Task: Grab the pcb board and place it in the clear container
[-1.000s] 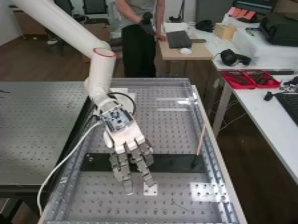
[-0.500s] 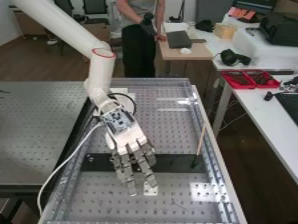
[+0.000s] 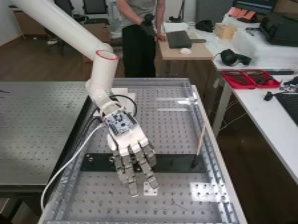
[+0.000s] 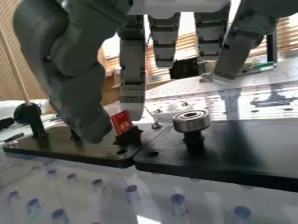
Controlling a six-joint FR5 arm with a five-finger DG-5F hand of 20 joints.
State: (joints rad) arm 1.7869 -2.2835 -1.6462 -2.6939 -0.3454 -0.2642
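Over the bench's near part, hand mostly closed, fingers bent down; small red board in black holder, just beside thumb.

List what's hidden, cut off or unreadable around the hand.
Lower edge of red board: wrist view, hidden by black holder.
Whether thumb touches board: wrist view, overlap hides it.
Middle of black plates: high view, behind fingers.
Rod top: wrist view, cut off by edge.
Board's fine detail: wrist view, too small.
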